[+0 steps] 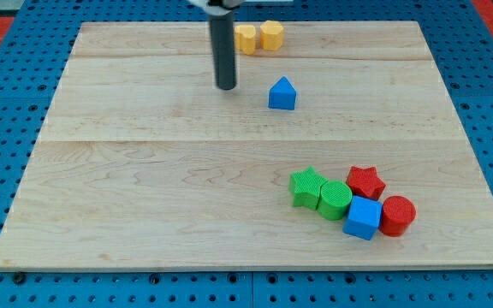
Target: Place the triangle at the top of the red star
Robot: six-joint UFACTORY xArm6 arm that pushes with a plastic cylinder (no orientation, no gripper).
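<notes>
A blue triangle (282, 94) lies on the wooden board in the upper middle. A red star (365, 182) sits at the lower right, in a cluster of blocks. My tip (226, 87) is the lower end of a dark rod, left of the blue triangle with a clear gap between them. The triangle is far above and to the left of the red star.
Around the red star sit a green star (306, 186), a green cylinder (335, 199), a blue cube (364, 217) and a red cylinder (397, 215). Two yellow blocks (258, 37) stand near the board's top edge. The wooden board (144, 188) rests on a blue pegboard.
</notes>
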